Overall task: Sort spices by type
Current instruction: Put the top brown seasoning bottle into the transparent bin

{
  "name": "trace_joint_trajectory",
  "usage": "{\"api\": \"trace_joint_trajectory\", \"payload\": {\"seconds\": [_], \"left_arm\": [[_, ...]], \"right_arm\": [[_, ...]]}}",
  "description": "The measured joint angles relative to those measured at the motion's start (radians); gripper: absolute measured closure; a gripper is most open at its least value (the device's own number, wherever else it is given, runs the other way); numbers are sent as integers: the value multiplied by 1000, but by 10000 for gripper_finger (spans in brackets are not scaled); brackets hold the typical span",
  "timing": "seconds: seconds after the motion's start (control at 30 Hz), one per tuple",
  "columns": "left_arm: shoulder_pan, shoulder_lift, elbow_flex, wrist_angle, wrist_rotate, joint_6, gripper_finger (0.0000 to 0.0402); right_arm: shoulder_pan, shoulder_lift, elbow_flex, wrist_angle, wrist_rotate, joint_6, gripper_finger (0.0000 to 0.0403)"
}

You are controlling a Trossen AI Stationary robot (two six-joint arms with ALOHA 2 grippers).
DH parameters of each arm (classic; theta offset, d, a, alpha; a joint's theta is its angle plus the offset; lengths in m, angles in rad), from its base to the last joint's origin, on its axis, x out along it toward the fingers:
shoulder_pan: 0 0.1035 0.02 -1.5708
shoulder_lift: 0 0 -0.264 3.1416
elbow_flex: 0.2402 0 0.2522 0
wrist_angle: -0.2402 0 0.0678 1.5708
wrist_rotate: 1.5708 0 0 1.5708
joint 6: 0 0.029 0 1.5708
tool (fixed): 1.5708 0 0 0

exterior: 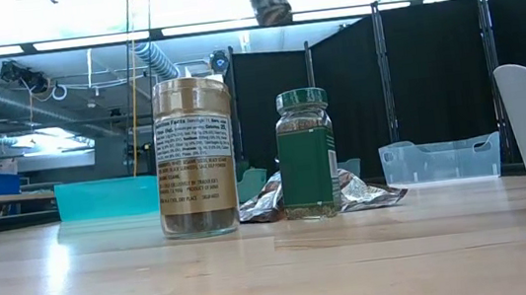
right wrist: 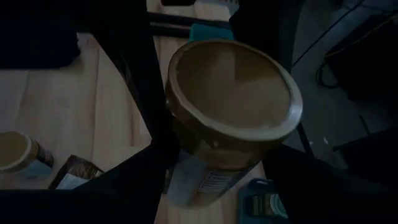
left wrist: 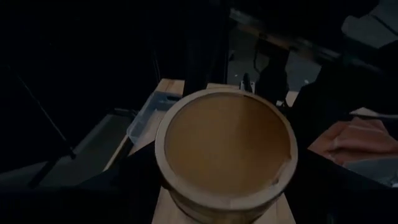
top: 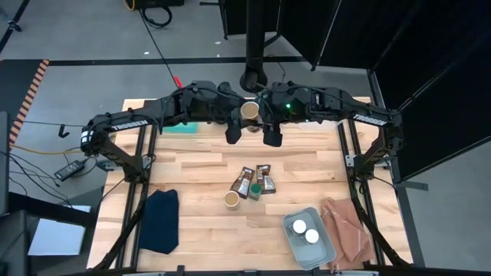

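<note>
"TROSSEN" – white lettering on the left arm [top: 121,122]; jar labels unreadable.

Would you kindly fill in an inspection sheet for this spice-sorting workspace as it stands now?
Surface: wooden table, no spills seen.
Job's things: tan-topped jar and green-lidded jar standing among foil packets mid-table; two white-lidded jars inside the pale bin; another tan-topped jar held aloft at the table's far edge.
Clutter: dark blue cloth near left; tan cloth near right; teal bin far edge.
Grippers: left pincer and right pincer both at the raised jar; which one grips it cannot be told.
Cables: red and yellow leads on the floor beyond the table.
Surroundings: black curtains; no person seen.
</note>
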Motion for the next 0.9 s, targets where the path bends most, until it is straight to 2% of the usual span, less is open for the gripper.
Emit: {"api": "trace_joint_trajectory", "payload": {"seconds": [0.53, 0.73, 0.9], "left_arm": [[1, -3, 3, 56, -7, 0, 126], [-1, 5, 3, 20, -7, -6, 127], [-1, 0, 6, 47, -9, -5, 127]], "right_arm": [[-20, 1, 0, 74, -19, -15, 122], [-18, -2, 0, -14, -12, -31, 121], [-16, -29, 0, 26, -12, -36, 122]]}}
